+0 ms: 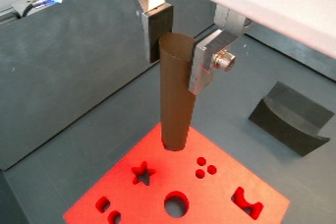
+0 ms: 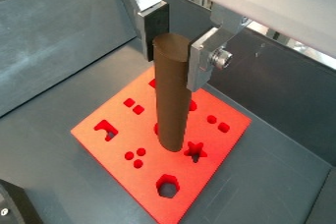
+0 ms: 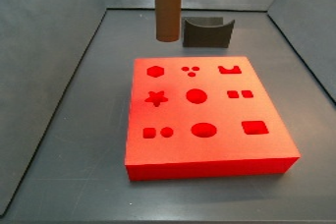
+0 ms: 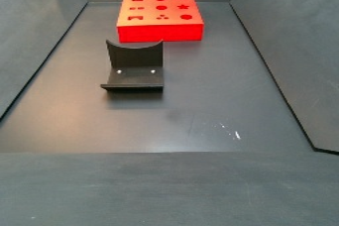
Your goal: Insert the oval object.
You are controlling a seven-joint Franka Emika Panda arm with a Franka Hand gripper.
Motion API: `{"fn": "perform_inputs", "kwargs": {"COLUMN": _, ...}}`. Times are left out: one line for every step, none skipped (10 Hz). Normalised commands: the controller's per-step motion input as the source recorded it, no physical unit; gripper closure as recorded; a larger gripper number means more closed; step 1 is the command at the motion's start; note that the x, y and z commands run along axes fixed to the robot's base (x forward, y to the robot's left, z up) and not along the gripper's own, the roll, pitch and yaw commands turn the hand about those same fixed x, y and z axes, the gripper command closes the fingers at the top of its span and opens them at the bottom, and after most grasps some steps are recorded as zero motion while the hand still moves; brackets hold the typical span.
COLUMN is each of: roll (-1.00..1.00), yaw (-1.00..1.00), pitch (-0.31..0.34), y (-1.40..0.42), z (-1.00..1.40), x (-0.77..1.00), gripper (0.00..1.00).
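Oval object (image 1: 175, 90) upright, clamped in gripper (image 1: 182, 49), hanging above red block (image 3: 203, 115); holder block (image 3: 206, 31) at block's 12 o'clock.

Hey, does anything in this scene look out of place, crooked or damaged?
Nothing stands out. The gripper holds the long brown oval peg upright above the red block with shaped holes, which lies flat and intact. The dark grey U-shaped holder sits apart on the floor.
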Motion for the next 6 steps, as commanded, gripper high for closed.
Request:
{"fn": "perform_inputs", "kwargs": {"roll": 0.0, "yaw": 0.0, "pitch": 0.0, "y": -0.14, "z": -0.02, "x": 0.15, "gripper": 1.0}}
{"fn": "perform_inputs", "kwargs": {"roll": 0.2, "yaw": 0.0, "pitch": 0.056, "y": -0.62, "z": 0.02, "x": 0.5, "gripper": 1.0}}
{"fn": "perform_inputs", "kwargs": {"roll": 0.22, "yaw": 0.0, "pitch": 0.073, "y": -0.66, "z": 0.03, "x": 0.63, "gripper": 1.0}}
{"fn": "perform_inputs", "kwargs": {"roll": 0.23, "yaw": 0.0, "pitch": 0.067, "y": -0.66, "z": 0.04, "x": 0.67, "gripper": 1.0}}
{"fn": "perform_inputs", "kwargs": {"roll": 0.22, "yaw": 0.0, "pitch": 0.06, "y": -0.66, "z": 0.05, "x": 0.72, "gripper": 1.0}}
{"fn": "perform_inputs", "kwargs": {"roll": 0.26, "yaw": 0.0, "pitch": 0.067, "y": -0.62, "z": 0.05, "x": 0.72, "gripper": 1.0}}
